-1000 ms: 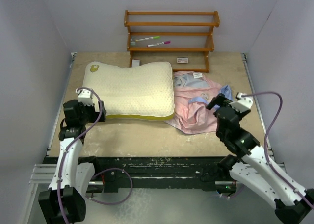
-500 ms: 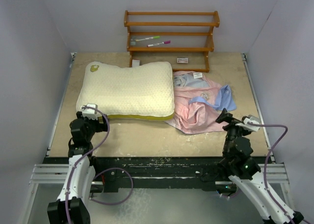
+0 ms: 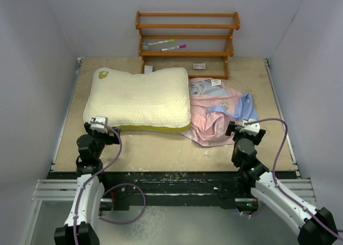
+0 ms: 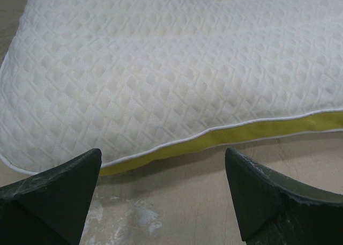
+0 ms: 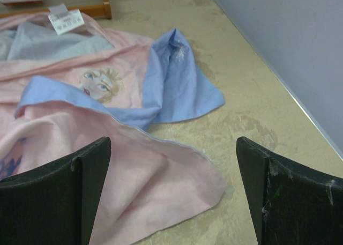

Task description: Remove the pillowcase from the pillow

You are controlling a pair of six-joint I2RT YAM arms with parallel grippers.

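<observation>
Top external: I see the pillow (image 3: 140, 97) bare at centre-left, with the pillowcase (image 3: 214, 119) crumpled against its right edge. My left gripper (image 4: 163, 159) and right gripper (image 5: 172, 144) both gape wide, holding nothing.

The top camera looked down from above and behind the arms over the whole table (image 3: 161, 146). The left wrist camera sat low and close, facing the pillow (image 4: 177, 68) at its near edge. The right one, equally low, faced the near right corner of the pillowcase (image 5: 123, 170). The top view took in both.
</observation>
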